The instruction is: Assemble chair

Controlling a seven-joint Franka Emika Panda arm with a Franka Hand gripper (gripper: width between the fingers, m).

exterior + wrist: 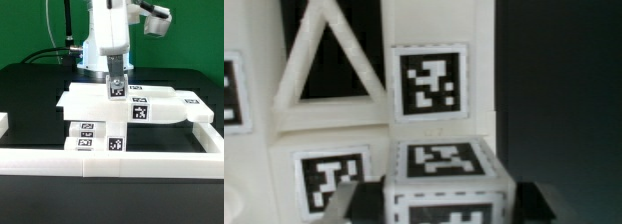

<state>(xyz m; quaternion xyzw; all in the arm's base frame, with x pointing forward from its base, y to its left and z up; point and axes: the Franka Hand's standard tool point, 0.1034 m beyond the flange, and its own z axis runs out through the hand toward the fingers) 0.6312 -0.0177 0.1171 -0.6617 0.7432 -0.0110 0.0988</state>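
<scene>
My gripper (pixel 117 88) is shut on a small white tagged block (pixel 117 90) of the chair, held just above the other parts. In the wrist view the block (pixel 441 178) sits between the two dark fingers (pixel 349 206), its tags facing the camera. Beyond it lies a flat white panel with triangular cut-outs (pixel 335 110) and tags. In the exterior view the flat chair panels (pixel 92 101) lie mid-table. A tagged piece (pixel 139 112) rests on them, and a long bar (pixel 188 104) reaches to the exterior view's right. Two small tagged blocks (pixel 86 136) (pixel 115 143) stand in front.
A low white border wall (pixel 110 162) runs along the front and up the exterior view's right side (pixel 206 133); a short wall piece (pixel 4 124) is at the left. The table top (pixel 35 95) is black. Cables hang behind the arm's base (pixel 68 40).
</scene>
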